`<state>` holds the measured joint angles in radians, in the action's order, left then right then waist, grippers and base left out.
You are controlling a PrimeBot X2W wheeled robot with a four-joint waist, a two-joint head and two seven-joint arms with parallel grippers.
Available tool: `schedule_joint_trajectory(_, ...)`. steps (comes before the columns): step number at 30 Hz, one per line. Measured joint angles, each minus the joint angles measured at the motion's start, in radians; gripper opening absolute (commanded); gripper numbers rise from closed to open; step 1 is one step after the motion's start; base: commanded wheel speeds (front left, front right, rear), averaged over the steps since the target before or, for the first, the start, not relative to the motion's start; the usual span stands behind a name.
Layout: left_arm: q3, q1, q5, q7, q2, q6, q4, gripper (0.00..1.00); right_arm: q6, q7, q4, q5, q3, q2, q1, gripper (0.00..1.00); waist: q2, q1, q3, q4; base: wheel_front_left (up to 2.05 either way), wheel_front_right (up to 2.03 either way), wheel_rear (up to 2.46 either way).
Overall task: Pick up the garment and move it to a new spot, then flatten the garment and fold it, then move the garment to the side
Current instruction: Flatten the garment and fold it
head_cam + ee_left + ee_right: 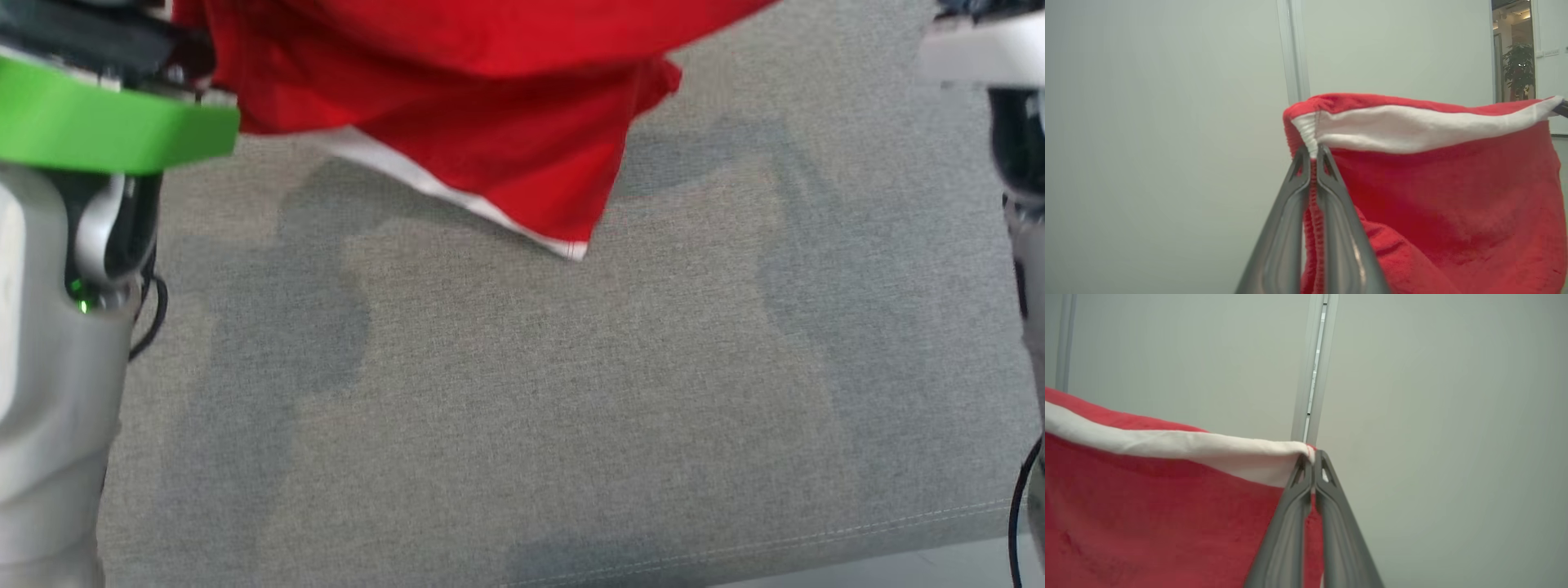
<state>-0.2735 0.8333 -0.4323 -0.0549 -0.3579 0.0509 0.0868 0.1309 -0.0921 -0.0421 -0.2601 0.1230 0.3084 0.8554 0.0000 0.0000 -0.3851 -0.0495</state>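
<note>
Two grips hold the red garment (1453,196) by its white band (1412,126): left pincer (1312,152) clamped on one end, right pincer (1313,456) on the other.

The garment (490,98) is plain bright red with a white band (1412,126) along its edge, the desk (571,408) a flecked mid-grey weave, the left tool (1313,157) and right tool (1313,461) dark grey, the bracket (106,131) vivid green above a white forearm (49,367).

Red garment (490,90) with white band, hanging above grey surface
</note>
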Motion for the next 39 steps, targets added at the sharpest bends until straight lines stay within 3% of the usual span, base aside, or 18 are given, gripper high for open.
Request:
schedule_joint_trajectory(5, -0.017, 0.239, 0.027, -0.085, 0.046, 0.025, -0.203, 0.0, 0.0, -0.05, 0.178, -0.016, 0.036, 0.008, 0.26, 0.0, 0.0, 0.0, -0.053, 0.013, 0.0, 0.0, 0.0)
schedule_joint_trajectory(10, -0.025, 0.407, 0.056, -0.167, 0.087, 0.037, -0.433, 0.0, 0.0, -0.121, 0.384, -0.016, 0.055, -0.033, 0.463, 0.0, 0.0, 0.0, -0.088, 0.027, 0.0, 0.0, 0.0)
schedule_joint_trajectory(17, -0.026, 0.447, 0.055, -0.205, 0.148, 0.056, -0.718, 0.0, 0.0, -0.161, 0.661, -0.042, 0.121, -0.098, 0.509, 0.0, 0.0, 0.0001, -0.12, 0.035, 0.0, 0.0, 0.0)
schedule_joint_trajectory(22, -0.02, 0.332, 0.027, -0.206, 0.195, 0.072, -0.846, 0.0, 0.0, -0.167, 0.792, -0.098, 0.172, -0.116, 0.4, 0.0, 0.0, 0.0002, -0.14, 0.035, 0.0, 0.0, 0.0)
schedule_joint_trajectory(26, -0.013, 0.24, 0.007, -0.206, 0.231, 0.077, -0.886, 0.0, 0.0, -0.17, 0.821, -0.152, 0.196, -0.129, 0.3, 0.0, 0.0, 0.0001, -0.151, 0.036, 0.0, 0.0, 0.0)
schedule_joint_trajectory(33, 0.013, 0.019, 0.004, -0.207, 0.255, 0.078, -0.781, 0.0, 0.0, -0.17, 0.734, -0.234, 0.207, -0.127, 0.051, 0.0, 0.0, 0.0, -0.13, 0.042, 0.0, 0.0, 0.0)
schedule_joint_trajectory(39, -0.025, -0.218, 0.036, -0.207, 0.23, 0.078, -0.619, 0.0, 0.0, -0.171, 0.573, -0.265, 0.196, -0.105, -0.217, 0.0, 0.0, -0.0001, -0.082, 0.041, 0.0, 0.0, 0.0)
